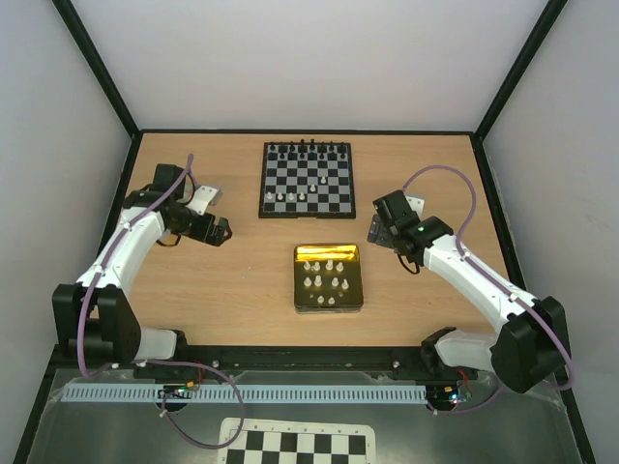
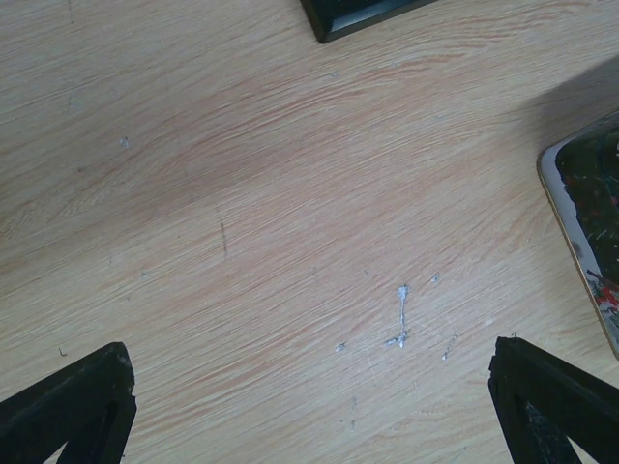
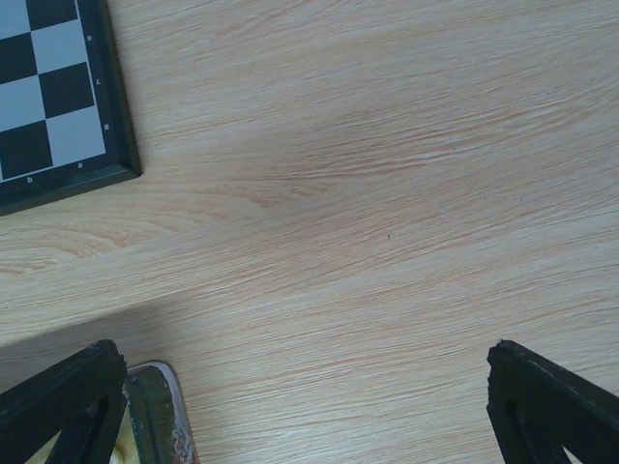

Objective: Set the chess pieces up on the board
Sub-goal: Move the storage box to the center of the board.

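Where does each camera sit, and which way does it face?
Top external: above, behind the arms, facing down on the table, board and gold tray; left arm and right arm show.
Left wrist: on its arm, facing down at wood; the open left pincer shows.
Right wrist: likewise on its arm; the open right pincer shows.
Shared: both wrist views catch the board's corner and tray's edge.
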